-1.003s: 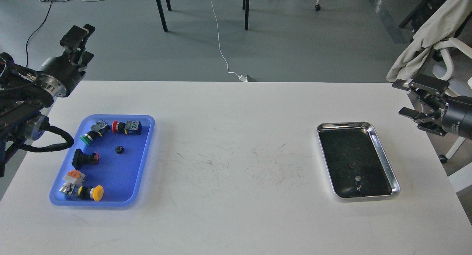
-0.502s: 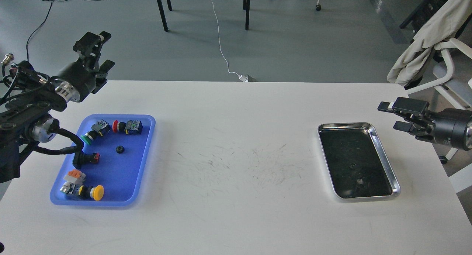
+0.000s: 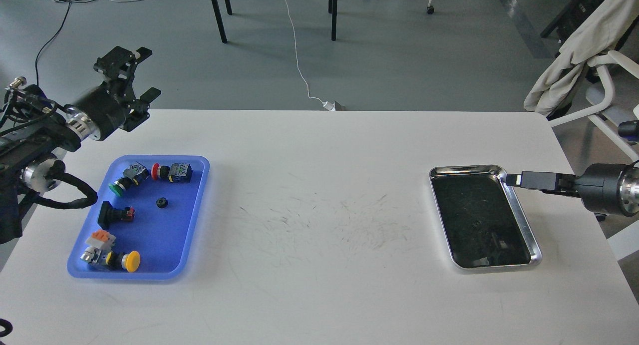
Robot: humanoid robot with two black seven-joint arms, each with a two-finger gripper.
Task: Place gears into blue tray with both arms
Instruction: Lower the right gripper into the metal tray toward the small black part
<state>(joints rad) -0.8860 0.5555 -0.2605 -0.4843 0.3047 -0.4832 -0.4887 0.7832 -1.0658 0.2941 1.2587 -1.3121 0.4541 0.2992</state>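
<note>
A gear lies in the blue tray, near the spread left pincer (right pincer: grip indiscernible); no writing legible.

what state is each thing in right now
left gripper: open, empty, raised beyond the blue tray
right gripper: seen edge-on at the metal tray's rim, fingers indistinct
blue tray: holds switches and one gear
gear: flat, apart from the switches
metal tray: empty

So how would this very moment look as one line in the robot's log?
left end effector: open, raised behind blue tray | right end effector: at silver tray rim | one gear in blue tray
</note>
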